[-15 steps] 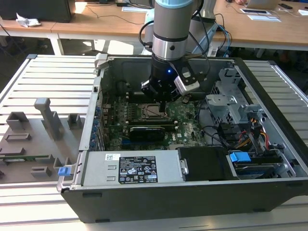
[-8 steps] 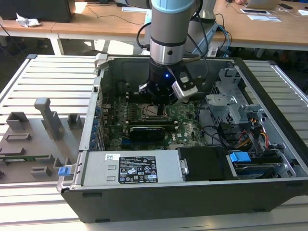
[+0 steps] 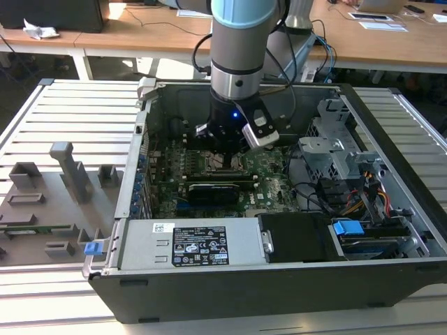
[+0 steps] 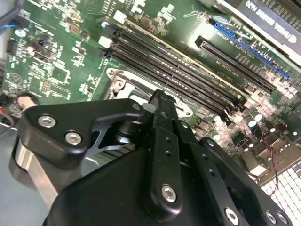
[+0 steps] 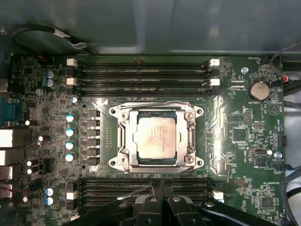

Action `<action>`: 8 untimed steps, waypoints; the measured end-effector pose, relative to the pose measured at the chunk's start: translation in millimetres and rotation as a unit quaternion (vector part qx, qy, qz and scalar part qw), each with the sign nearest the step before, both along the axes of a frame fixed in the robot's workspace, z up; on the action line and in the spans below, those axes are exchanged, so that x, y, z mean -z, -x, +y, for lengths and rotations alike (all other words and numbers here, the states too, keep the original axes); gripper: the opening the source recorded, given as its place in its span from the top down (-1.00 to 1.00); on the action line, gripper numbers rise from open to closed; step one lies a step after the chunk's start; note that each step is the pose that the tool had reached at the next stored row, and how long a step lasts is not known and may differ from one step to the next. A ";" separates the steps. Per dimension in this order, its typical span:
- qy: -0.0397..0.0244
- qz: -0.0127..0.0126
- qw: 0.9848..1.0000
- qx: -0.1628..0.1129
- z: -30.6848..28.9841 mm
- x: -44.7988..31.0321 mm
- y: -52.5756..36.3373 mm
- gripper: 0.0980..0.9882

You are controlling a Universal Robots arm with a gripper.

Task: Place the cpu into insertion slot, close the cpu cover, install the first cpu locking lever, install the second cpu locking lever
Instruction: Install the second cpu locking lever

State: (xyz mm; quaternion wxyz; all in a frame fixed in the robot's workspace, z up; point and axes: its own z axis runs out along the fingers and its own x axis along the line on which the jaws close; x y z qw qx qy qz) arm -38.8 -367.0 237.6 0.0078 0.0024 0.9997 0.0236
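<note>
In the first wrist view the cpu [image 5: 155,136], a silver-grey square, lies flat in the insertion slot [image 5: 115,161] at the middle of the green motherboard. The cpu cover [image 5: 155,113], a silver frame, lies down around it. Thin metal levers run along two sides of the frame [image 5: 192,136]; I cannot tell whether they are latched. My gripper [image 5: 162,207] hovers just off one edge of the socket, beside the memory slots, its black fingers shut with nothing between them. In the second wrist view the gripper [image 4: 160,98] points down at the socket's silver rim [image 4: 123,80]. In the exterior view the gripper [image 3: 227,150] hangs low inside the computer case.
Long black memory slots [image 5: 141,70] flank the socket on two sides. The case walls [image 3: 140,174], a power supply [image 3: 195,244], a drive cage [image 3: 335,146] and loose cables [image 3: 349,199] surround the board. A grey fixture tray [image 3: 63,181] lies outside, at the exterior view's left.
</note>
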 end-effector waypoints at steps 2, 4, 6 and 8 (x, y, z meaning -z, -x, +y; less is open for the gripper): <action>0.000 0.000 1.000 0.000 0.0 5.9 4.8 0.98; 0.000 0.000 1.000 0.000 0.0 10.6 10.6 0.98; 0.000 0.000 1.000 0.000 0.0 14.6 15.5 0.98; 0.000 0.000 1.000 0.000 0.0 18.2 19.1 0.98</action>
